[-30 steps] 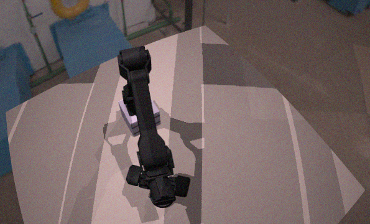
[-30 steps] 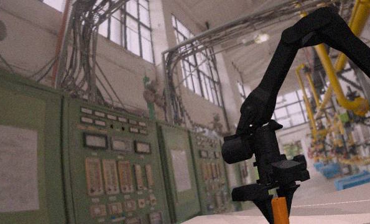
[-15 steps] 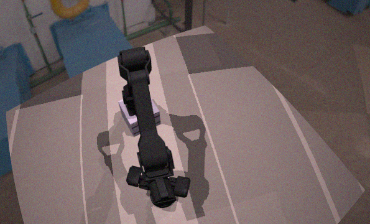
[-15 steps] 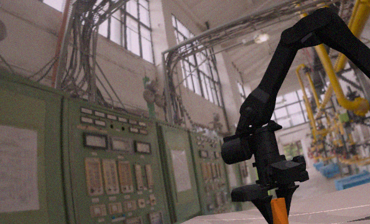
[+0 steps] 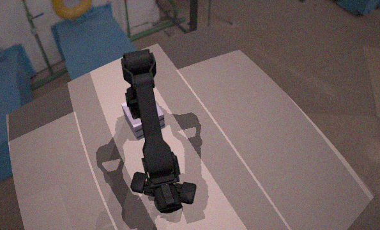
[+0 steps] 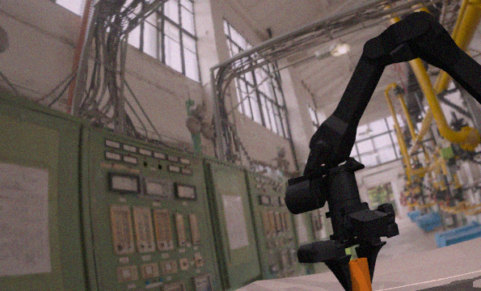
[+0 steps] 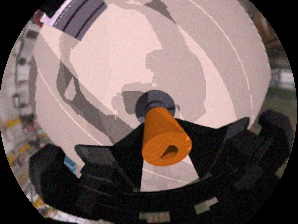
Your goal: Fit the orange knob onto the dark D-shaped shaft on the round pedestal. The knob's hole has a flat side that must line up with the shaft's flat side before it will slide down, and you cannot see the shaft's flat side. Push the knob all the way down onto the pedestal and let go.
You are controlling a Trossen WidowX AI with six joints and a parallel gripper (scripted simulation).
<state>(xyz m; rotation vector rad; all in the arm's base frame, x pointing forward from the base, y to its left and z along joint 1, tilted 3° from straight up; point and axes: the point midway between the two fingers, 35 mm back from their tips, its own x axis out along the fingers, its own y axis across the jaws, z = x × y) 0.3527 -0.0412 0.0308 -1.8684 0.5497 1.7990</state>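
Observation:
The orange knob (image 6: pixel 360 275) (image 7: pixel 166 145) is held between the two fingers of my gripper (image 6: pixel 360 272) (image 7: pixel 158 123), which is shut on it. A small dark opening shows in its near end in the wrist view. The dark round pedestal (image 7: pixel 142 105) lies right behind the knob's far end in the wrist view; the knob covers part of it. The shaft cannot be made out, and whether the knob touches the pedestal or shaft cannot be told. In the top view the arm hides the knob and pedestal; the exterior view cuts off the knob's lower end.
The arm's pale, layered base block (image 5: pixel 138 129) (image 7: pixel 80 20) stands on the table (image 5: pixel 241 105) behind the gripper in the top view. Shadows of the arm fall across the table. Green cabinets and blue objects stand beyond the table.

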